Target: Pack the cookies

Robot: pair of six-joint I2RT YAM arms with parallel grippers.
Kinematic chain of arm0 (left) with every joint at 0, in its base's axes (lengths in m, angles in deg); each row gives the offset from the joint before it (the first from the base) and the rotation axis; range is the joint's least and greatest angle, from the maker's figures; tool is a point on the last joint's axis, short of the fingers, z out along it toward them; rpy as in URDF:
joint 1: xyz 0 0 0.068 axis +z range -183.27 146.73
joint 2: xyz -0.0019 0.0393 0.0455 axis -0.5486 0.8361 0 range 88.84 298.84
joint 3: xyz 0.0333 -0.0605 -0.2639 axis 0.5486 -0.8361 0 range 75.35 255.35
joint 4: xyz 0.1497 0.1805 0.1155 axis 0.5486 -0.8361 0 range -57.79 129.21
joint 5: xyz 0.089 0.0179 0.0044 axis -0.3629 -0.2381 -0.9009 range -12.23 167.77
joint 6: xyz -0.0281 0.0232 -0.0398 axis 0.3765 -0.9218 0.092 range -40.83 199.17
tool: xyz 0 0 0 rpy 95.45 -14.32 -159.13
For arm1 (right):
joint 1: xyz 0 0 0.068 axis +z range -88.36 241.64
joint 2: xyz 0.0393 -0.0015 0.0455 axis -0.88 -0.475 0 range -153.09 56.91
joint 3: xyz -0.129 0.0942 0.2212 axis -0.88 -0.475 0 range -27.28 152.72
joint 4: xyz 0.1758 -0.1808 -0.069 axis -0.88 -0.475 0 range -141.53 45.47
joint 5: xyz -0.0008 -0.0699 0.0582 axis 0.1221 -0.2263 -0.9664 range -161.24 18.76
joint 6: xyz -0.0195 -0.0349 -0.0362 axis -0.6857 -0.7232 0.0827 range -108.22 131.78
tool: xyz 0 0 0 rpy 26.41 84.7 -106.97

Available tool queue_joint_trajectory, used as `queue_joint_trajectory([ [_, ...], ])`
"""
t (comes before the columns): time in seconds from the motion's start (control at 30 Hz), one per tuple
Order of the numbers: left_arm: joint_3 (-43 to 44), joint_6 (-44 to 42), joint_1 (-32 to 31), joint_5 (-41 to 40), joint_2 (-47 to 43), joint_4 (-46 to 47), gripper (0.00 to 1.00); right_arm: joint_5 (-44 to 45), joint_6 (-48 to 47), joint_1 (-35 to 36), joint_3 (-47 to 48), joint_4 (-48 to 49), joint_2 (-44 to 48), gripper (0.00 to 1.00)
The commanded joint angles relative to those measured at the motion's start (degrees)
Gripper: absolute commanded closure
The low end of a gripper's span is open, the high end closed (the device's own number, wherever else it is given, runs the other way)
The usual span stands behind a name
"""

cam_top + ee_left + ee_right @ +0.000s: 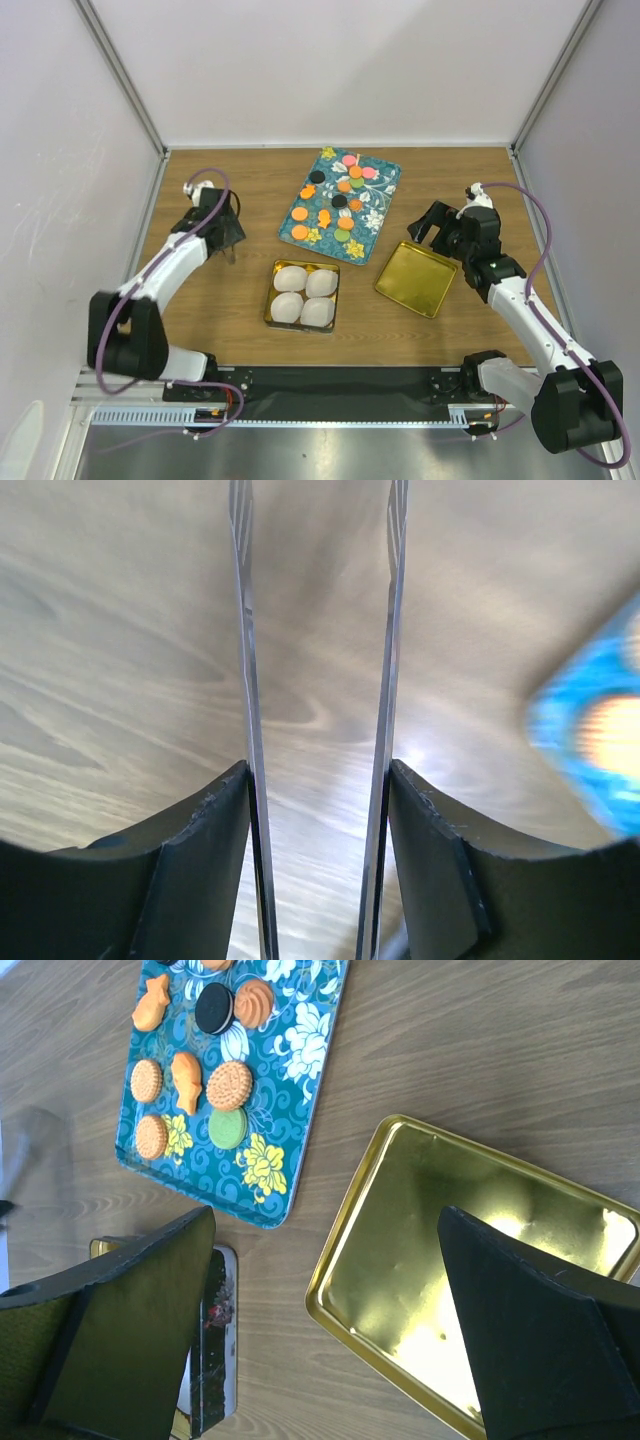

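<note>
The cookies [345,197], small orange, green, pink and black discs, lie on the teal flowered tray [300,232] at the table's middle; several also show in the right wrist view [214,1008]. The gold tin [272,300] with white paper cups [303,295] stands in front of the tray. My left gripper [228,240] is left of the tray, holding thin metal tongs [245,630] whose blades stand apart and empty over bare wood. My right gripper [440,225] is open and empty above the gold lid [418,278], to the right of the tray.
The gold lid [480,1260] lies upside down right of the tin. The tin's printed side wall [212,1350] shows by my right gripper's [325,1215] left finger. The tray's blurred corner [590,730] lies right of the tongs. White walls enclose the wooden table [200,300].
</note>
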Motion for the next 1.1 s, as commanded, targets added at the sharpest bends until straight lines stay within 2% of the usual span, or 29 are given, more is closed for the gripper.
queue_joint_trajectory([
  [0.0, 4.94, -2.3, -0.44, 0.9, -7.93, -2.87, 0.4, -0.63, -0.7, -0.08, 1.21, 0.67, -0.28, 0.0],
  [0.33, 7.4, -6.43, -4.39, 4.77, -17.87, -8.93, 0.42, -0.89, -0.79, 0.01, 1.39, 0.58, -0.63, 0.0],
  [0.5, 12.32, -8.28, -11.41, 3.9, -17.88, -12.45, 0.43, -0.63, -0.97, 0.09, 1.56, 0.4, -0.9, 0.0],
  [0.6, 15.3, -8.55, -15.63, 3.54, -16.57, -13.68, 0.44, -0.36, -0.97, 0.09, 1.56, 0.4, -1.07, 0.0],
  [0.77, 19.62, -9.07, -21.78, 2.93, -9.55, -14.65, 0.45, 0.07, -1.14, 0.09, 1.74, 0.23, -1.51, 0.0],
  [1.07, 26.04, -10.04, -26.28, 3.27, 1.19, -13.68, 0.48, 0.69, -1.32, 0.01, 1.83, 0.05, -1.69, 0.0],
])
